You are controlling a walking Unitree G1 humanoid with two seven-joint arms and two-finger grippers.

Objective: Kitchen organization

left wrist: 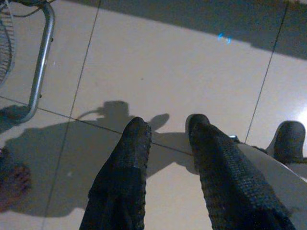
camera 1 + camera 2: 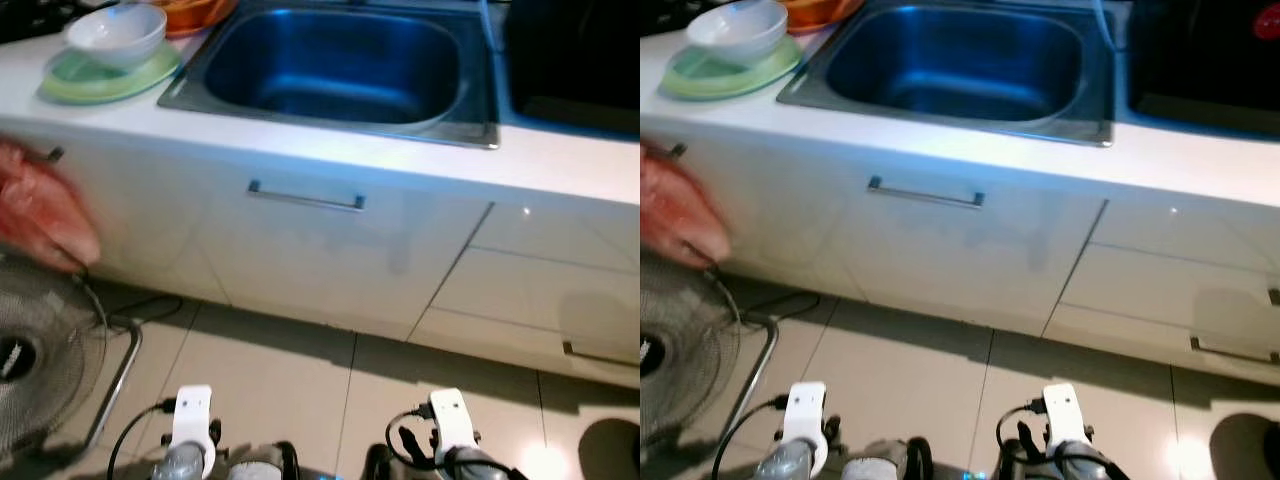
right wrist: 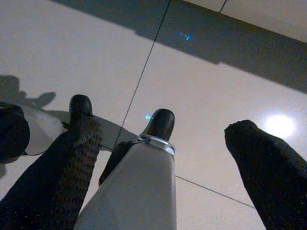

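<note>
The sink (image 2: 340, 65), a steel basin sunk into the white counter (image 2: 330, 150), lies straight ahead of me and I see nothing lying in it. To its left on the counter sits a green plate (image 2: 105, 80) with a white bowl (image 2: 117, 35) standing on it; I cannot tell what the bowl holds, if anything. Behind the bowl, at the top edge, part of an orange dish (image 2: 190, 15) shows. To the right of the sink is a dark recess I cannot make out.

Below the counter runs a white cabinet front with a metal handle (image 2: 306, 198) under the sink, and a second handle (image 2: 1230, 352) low at the right. A blurred pink bag (image 2: 40, 215) hangs against the cabinet at my far left. Under it a fan (image 2: 40, 365) stands on the tiled floor (image 2: 290, 390), its metal leg and a black cord (image 2: 150, 305) beside it.

Both my arms hang low, well away from the counter. My left gripper (image 1: 165, 143) points at the floor, its two black fingers (image 1: 127, 167) spread with a gap between them and nothing held. My right gripper (image 3: 160, 158) also points down at the tiles, fingers (image 3: 259, 163) wide apart and empty, with my silver leg showing between them.
</note>
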